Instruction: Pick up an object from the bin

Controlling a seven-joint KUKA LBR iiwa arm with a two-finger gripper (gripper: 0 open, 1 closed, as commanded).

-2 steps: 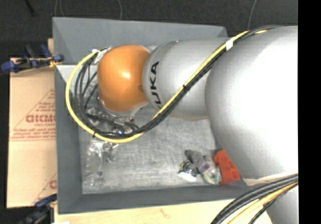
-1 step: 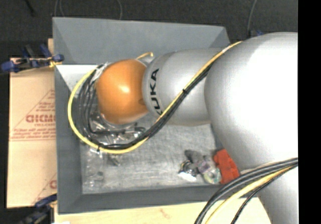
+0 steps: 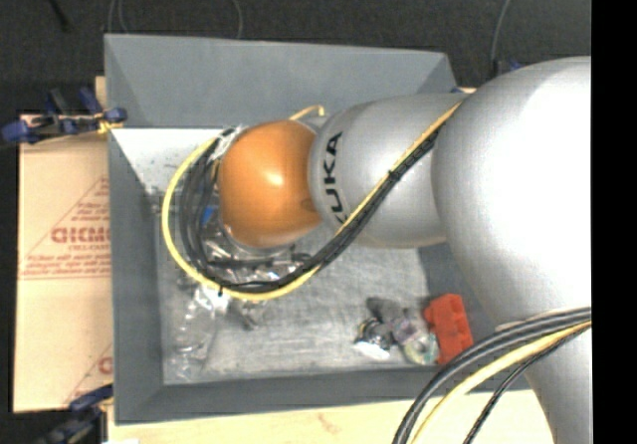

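My gripper (image 3: 251, 261) hangs under the arm's orange cover in the left half of the bin, and only part of its dark metal body shows. Just below and left of it, on the bin floor, lies a crumpled clear plastic thing (image 3: 195, 325). Whether the gripper touches it is hidden. At the front right lies a red block (image 3: 449, 323), well away from the gripper. Beside that block is a small cluster of grey, purple and green bits (image 3: 391, 333).
The arm reaches in from the right and covers the bin's middle and right side. A yellow cable loops round the wrist, close to the left wall. Bare floor shows along the front between the clear plastic and the small cluster.
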